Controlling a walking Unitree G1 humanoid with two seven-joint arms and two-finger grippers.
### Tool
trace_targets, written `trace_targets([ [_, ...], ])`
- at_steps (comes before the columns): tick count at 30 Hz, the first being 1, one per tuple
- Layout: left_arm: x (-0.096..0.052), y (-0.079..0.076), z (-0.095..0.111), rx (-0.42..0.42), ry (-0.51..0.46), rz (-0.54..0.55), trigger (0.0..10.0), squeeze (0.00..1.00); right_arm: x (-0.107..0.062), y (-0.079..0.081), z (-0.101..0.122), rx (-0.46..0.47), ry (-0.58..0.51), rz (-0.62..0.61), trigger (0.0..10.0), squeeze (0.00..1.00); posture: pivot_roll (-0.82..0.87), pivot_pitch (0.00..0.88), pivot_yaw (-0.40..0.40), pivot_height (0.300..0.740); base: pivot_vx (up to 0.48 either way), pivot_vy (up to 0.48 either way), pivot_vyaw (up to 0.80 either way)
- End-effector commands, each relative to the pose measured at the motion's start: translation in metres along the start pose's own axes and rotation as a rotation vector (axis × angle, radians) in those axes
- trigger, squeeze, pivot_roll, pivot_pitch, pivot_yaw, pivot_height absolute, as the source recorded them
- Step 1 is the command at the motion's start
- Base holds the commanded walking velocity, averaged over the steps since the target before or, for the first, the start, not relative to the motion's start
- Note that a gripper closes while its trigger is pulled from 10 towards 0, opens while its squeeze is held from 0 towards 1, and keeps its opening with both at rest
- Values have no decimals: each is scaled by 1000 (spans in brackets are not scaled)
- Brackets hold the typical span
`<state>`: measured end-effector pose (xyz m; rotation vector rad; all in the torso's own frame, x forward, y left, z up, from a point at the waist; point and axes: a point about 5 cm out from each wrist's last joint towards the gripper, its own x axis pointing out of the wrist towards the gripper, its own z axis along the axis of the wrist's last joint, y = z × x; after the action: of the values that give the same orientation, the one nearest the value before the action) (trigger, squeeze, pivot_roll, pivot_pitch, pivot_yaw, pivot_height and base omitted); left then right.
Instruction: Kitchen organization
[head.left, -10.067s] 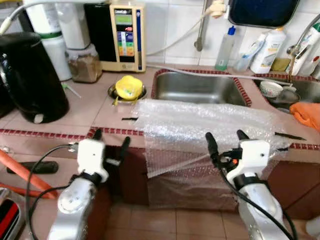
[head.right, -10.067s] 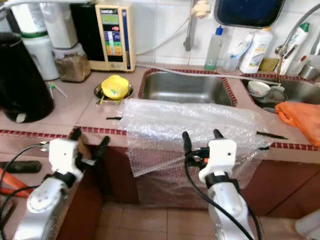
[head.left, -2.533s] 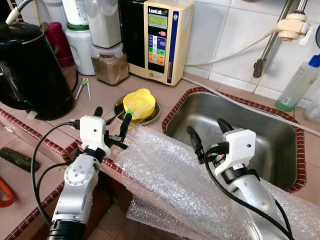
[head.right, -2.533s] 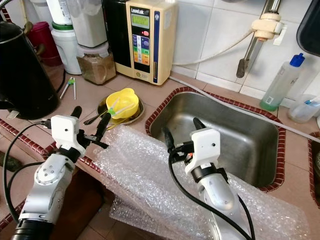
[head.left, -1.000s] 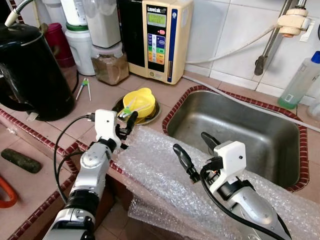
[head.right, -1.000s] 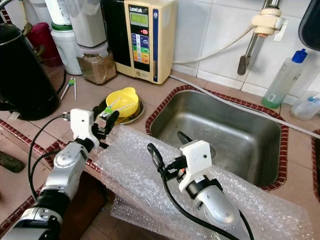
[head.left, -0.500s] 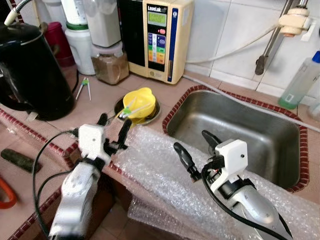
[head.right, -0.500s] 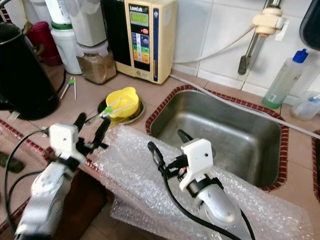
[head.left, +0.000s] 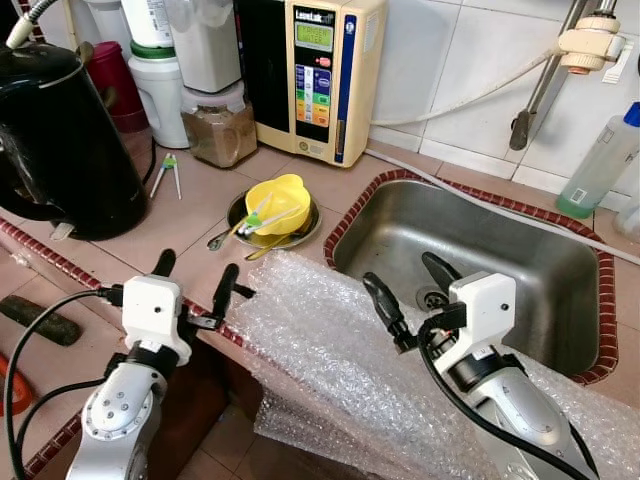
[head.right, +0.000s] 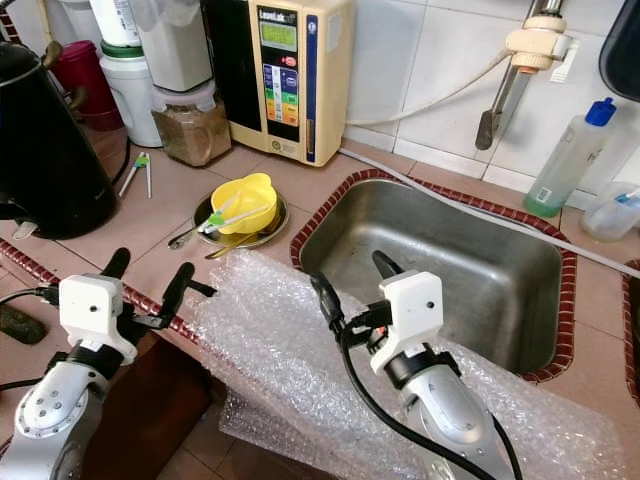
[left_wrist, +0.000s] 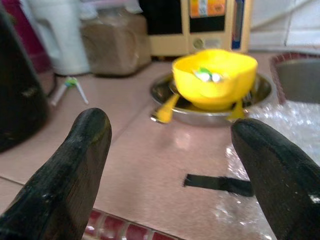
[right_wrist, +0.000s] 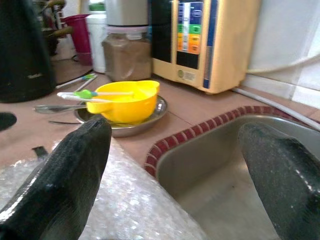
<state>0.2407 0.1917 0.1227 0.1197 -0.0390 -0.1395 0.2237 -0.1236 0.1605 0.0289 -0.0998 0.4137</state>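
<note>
A yellow bowl (head.left: 277, 196) with green-tipped utensils sits in a steel dish (head.left: 300, 229) on the counter, left of the steel sink (head.left: 480, 250). A sheet of bubble wrap (head.left: 330, 350) hangs over the counter's front edge, held by black tape (left_wrist: 217, 183). My left gripper (head.left: 193, 282) hovers open at the counter's edge, just left of the wrap, empty. My right gripper (head.left: 410, 290) hangs open above the wrap at the sink's front rim, holding nothing. The bowl (left_wrist: 214, 83) lies ahead of the left fingers (left_wrist: 75, 165). It also shows as the yellow bowl (right_wrist: 125, 102) past the right fingers (right_wrist: 65, 180).
A black kettle (head.left: 55, 140) stands at the far left. Behind the bowl are a jar of brown powder (head.left: 218, 125), white containers (head.left: 165, 85) and a cream water appliance (head.left: 325, 75). A hose (head.left: 470, 100) and a soap bottle (head.left: 595, 165) are by the tiled wall.
My left gripper has drawn back from the bowl toward the counter's front edge. The right gripper has shifted a little toward the sink. Both stay open.
</note>
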Motion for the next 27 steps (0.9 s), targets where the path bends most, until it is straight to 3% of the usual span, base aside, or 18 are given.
trace_targets([
  [1, 2, -2, 6, 2, -5, -6, 10000, 1000, -2, -3, 1, -10, 7, -20, 10000, 0, -25, 32, 10, 740, 0, 0, -800],
  [15, 10, -5, 15, 12, -25, -13, 10000, 980, -1, -3, 1, -21, 1, -26, 10000, 0, -33, 18, 12, 740, 0, 0, -706],
  [16, 10, -5, 15, 14, -26, -11, 10000, 149, -1, -3, 1, -20, 1, -24, 10000, 0, -33, 18, 12, 740, 0, 0, 0],
  [17, 10, -6, 15, 13, -24, -11, 10000, 0, -1, -3, 1, -20, 2, -23, 10000, 0, -33, 18, 12, 740, 0, 0, 0],
  [27, 18, -10, 20, 12, -49, 11, 10000, 0, 3, 1, 0, -27, 0, -1, 10000, 0, -25, 14, 3, 740, 0, 0, 0],
])
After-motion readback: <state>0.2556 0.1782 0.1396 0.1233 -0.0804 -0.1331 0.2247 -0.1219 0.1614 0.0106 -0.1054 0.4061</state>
